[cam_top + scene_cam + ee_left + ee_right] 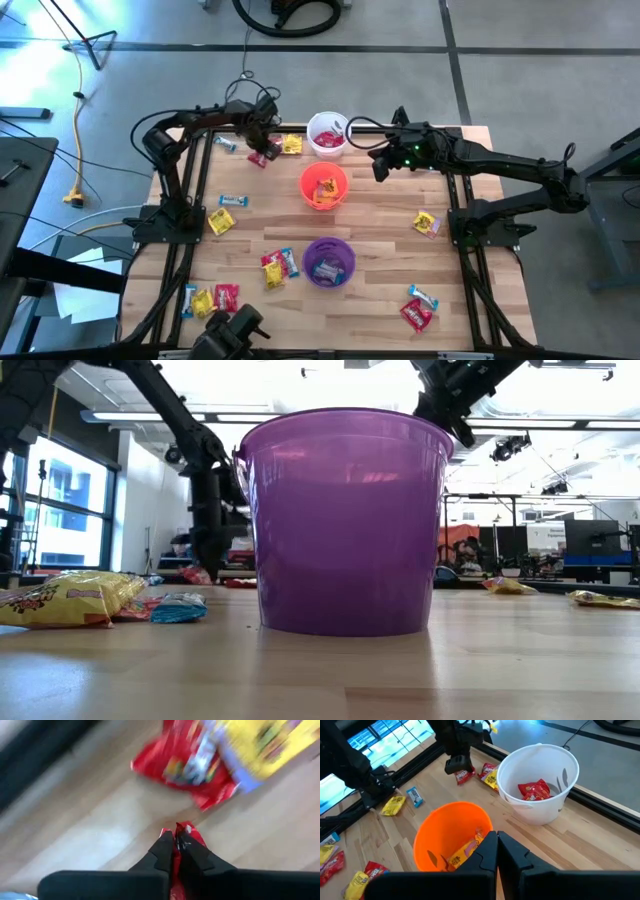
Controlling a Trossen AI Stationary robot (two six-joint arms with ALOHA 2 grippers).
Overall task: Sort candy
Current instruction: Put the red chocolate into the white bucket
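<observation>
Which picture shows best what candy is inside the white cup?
The right wrist view: it looks into the white cup at red candy. The high view shows it tiny; the low and left wrist views miss it.

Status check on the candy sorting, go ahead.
Left gripper shut on a red candy near the white cup. Right gripper shut, empty, raised to the right of the orange cup. Nothing blocking.

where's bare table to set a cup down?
Free: between the orange cup and the yellow candy at right; also between the purple cup and the candies at the near right corner. Crowded: far left by the left tool, and left of the purple cup.
</observation>
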